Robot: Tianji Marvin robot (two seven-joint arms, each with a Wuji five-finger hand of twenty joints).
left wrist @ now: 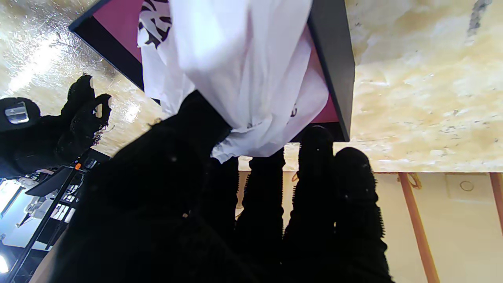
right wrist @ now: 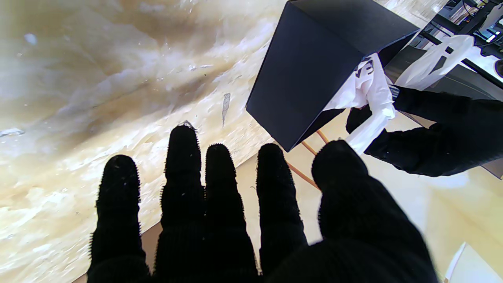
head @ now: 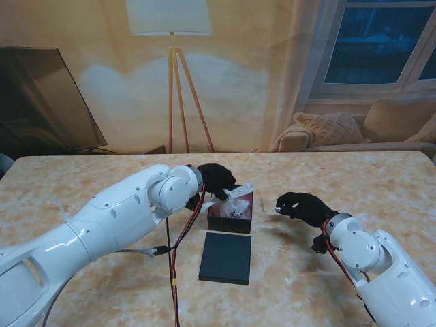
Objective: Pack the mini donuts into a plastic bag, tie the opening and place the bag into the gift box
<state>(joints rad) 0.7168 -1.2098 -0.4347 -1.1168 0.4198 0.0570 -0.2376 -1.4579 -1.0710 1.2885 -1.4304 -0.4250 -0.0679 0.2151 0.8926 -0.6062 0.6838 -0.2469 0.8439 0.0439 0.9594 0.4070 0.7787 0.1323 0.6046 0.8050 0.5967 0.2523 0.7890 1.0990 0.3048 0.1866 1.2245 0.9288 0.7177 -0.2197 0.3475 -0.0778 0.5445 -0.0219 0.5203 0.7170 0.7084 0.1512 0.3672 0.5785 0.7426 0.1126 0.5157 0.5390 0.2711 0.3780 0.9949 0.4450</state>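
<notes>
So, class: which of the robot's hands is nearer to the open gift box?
Left. The left hand is at the gift box, letting go of the white plastic bag in it. The right hand hovers over bare table to the box's right, holding nothing.

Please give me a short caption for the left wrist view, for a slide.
Left hand releases the white bag sitting in the open gift box, right hand apart.

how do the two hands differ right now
The left hand is at the gift box, opening at the white plastic bag sitting in it; the right hand holds nothing, off to the box's right. In the wrist views, left fingers touch the bag, right fingers spread over bare table. Both wear black gloves.
</notes>
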